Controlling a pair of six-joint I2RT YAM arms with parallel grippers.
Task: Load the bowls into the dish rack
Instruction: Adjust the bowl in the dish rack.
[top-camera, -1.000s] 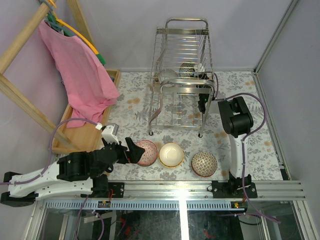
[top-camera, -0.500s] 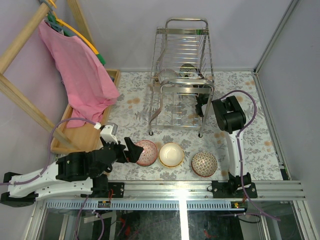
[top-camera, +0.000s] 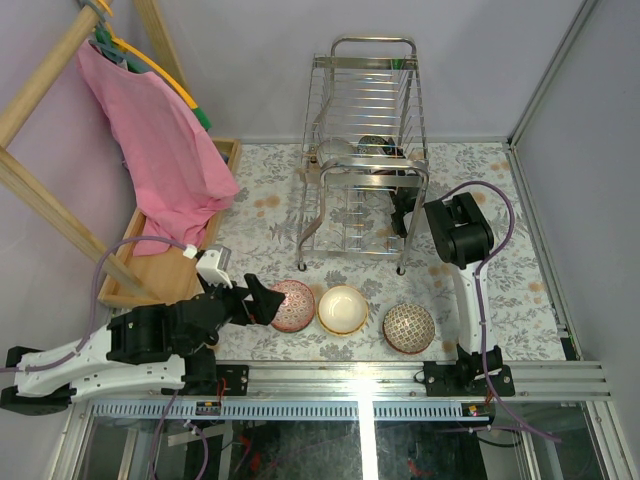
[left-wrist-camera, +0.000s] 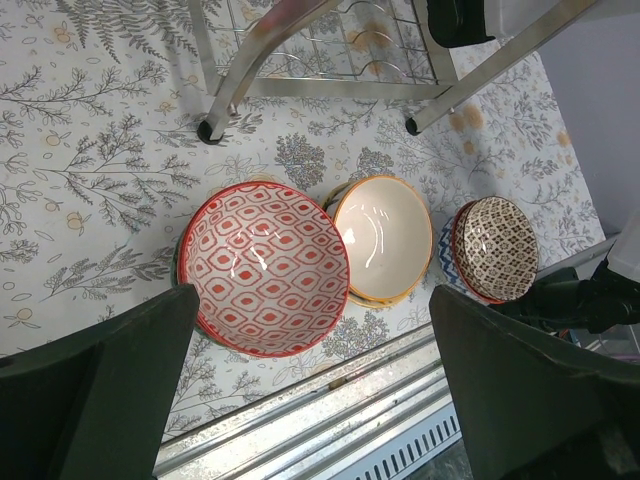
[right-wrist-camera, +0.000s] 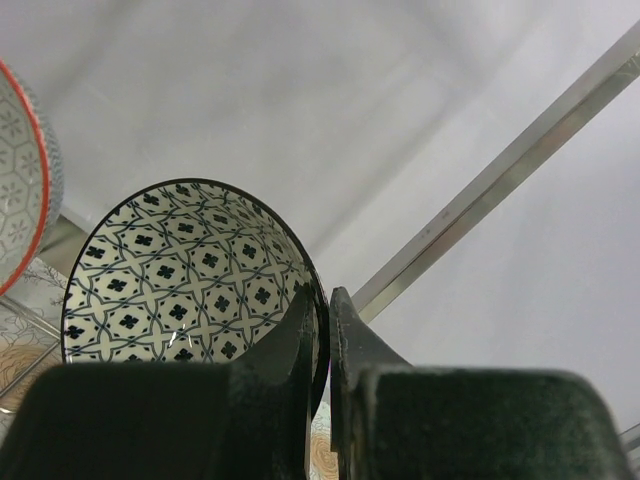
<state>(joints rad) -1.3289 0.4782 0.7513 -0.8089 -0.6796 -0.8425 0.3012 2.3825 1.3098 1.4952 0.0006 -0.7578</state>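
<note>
The right pincer (right-wrist-camera: 327, 305) hides the near rim of the black-patterned bowl (right-wrist-camera: 180, 280). Left of it, a red-rimmed bowl (right-wrist-camera: 18, 180) is cut off by the frame edge. From above, the dish rack (top-camera: 365, 100) wires seemingly mask the pincer.

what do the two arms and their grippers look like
The left arm and right arm mix white links with black boxy joint housings, each trailed by a looping lilac cable. The left arm carries a small white box near its wrist. The left gripper and right gripper have plain black, wedge-shaped fingers.
</note>
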